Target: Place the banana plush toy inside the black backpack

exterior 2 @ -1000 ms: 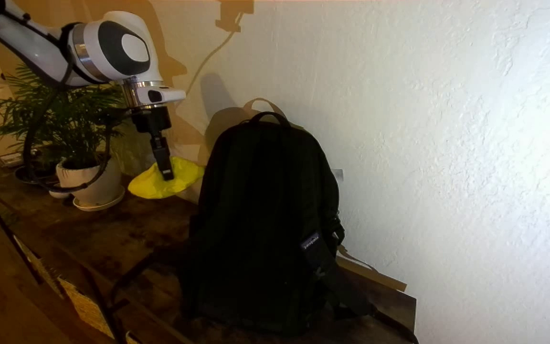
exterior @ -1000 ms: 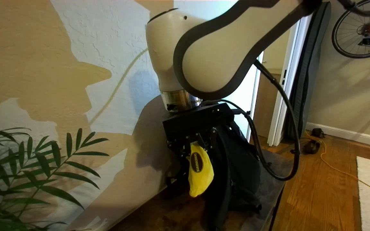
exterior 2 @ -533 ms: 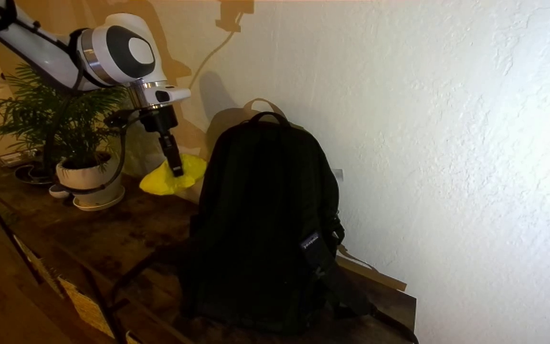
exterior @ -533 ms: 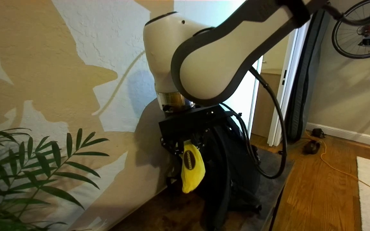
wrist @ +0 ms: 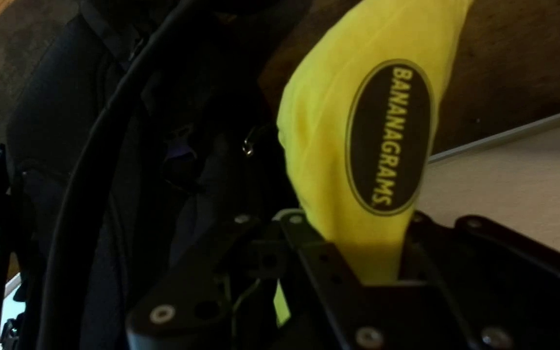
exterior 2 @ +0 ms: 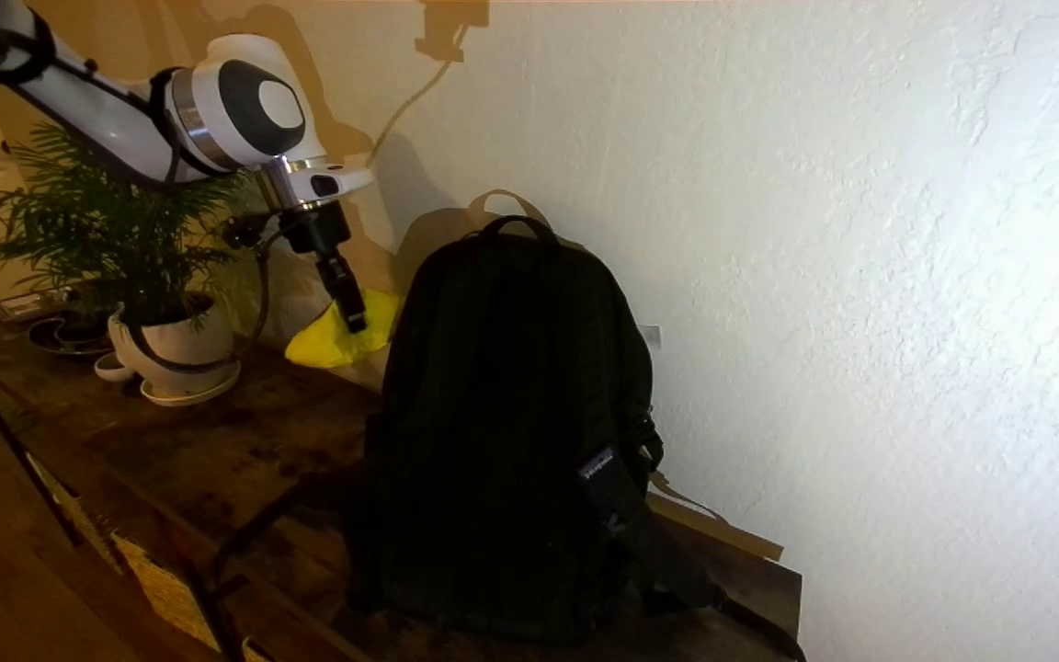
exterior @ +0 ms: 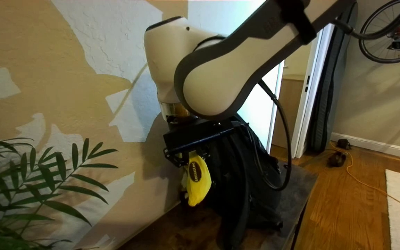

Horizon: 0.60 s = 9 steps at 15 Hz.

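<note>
The banana plush toy is yellow with a dark oval label and shows in both exterior views (exterior: 200,187) (exterior 2: 323,345) and the wrist view (wrist: 319,131). My gripper (exterior 2: 357,324) is shut on it and holds it well above the table, the toy hanging down past the fingers. The black backpack (exterior 2: 511,432) stands upright near the wall. The toy is beside the backpack's upper left edge in that exterior view; I cannot tell whether they touch. In the wrist view the backpack (wrist: 66,121) lies to the left of the toy. The backpack's opening does not show clearly.
A textured wall (exterior 2: 814,276) rises close behind the backpack. A potted plant (exterior 2: 180,359) and a small white bowl (exterior 2: 113,368) stand on the dark wooden table (exterior 2: 217,460). A backpack strap (exterior 2: 263,519) trails toward the table's front edge. A cable (exterior: 286,152) hangs from the arm.
My gripper has carried the toy leftward in one exterior view and rightward, closer to the backpack's edge, in another, tilting. The backpack has not moved.
</note>
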Motion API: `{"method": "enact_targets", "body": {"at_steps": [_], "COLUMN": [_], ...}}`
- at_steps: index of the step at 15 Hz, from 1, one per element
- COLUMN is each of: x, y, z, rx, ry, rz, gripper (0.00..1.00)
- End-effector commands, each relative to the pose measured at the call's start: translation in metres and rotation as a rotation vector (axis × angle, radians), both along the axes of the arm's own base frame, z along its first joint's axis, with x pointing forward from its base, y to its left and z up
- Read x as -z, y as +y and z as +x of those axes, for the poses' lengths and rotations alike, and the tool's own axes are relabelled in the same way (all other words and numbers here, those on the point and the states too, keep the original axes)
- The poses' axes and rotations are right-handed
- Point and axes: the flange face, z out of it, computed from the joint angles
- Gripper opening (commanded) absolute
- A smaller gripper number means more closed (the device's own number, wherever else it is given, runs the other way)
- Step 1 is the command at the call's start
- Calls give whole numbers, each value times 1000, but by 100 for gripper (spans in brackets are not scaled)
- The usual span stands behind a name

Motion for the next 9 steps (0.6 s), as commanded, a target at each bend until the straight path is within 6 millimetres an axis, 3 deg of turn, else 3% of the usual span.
{"method": "enact_targets", "body": {"at_steps": [1,9], "x": [-4,-4], "y": [-16,-29], "z": [10,4], "rx": [-29,20], "ry": [-17,-13], "rz": [-55,-95], "gripper": [4,4]}}
